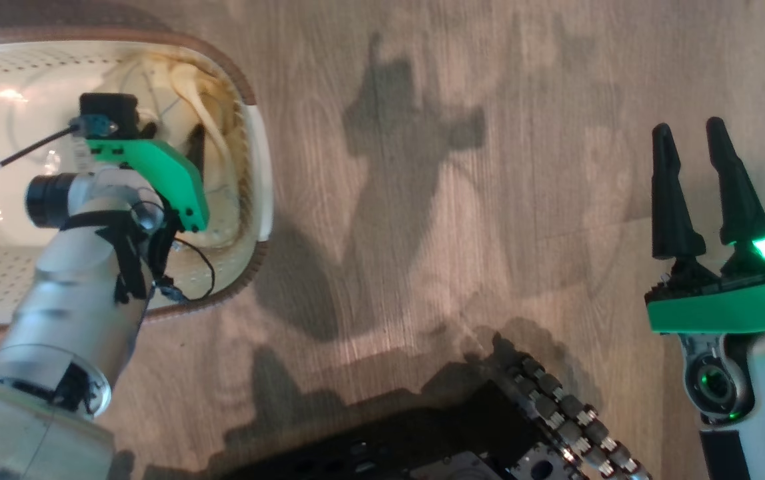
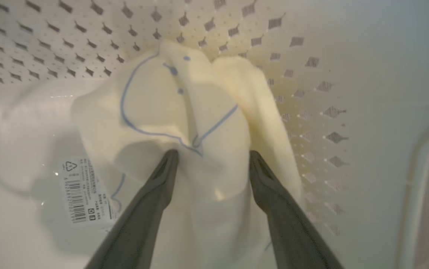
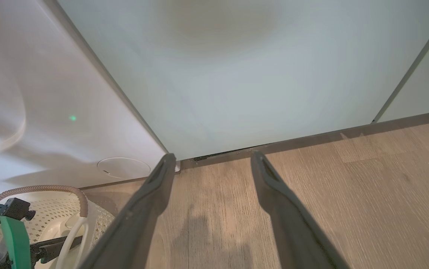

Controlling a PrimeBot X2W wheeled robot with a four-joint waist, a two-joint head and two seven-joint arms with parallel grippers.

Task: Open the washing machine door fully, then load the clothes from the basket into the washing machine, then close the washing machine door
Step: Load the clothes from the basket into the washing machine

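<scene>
Basket (image 2: 322, 86) holds clothes (image 2: 150, 108); left end effector (image 2: 212, 154), jaws apart, straddles them; right end effector (image 3: 210, 154), also apart, hangs above floor (image 3: 367, 179).

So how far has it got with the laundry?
I can't tell whether the door is open. The clothes lie in the basket, the left gripper open astride them, not yet gripped. The right gripper hangs open over the floor. Loading and closing the door remain.

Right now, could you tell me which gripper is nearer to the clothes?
Left. The left gripper is down in the basket, its open jaws either side of the clothes; the right gripper hangs over the floor, away from the basket.
</scene>
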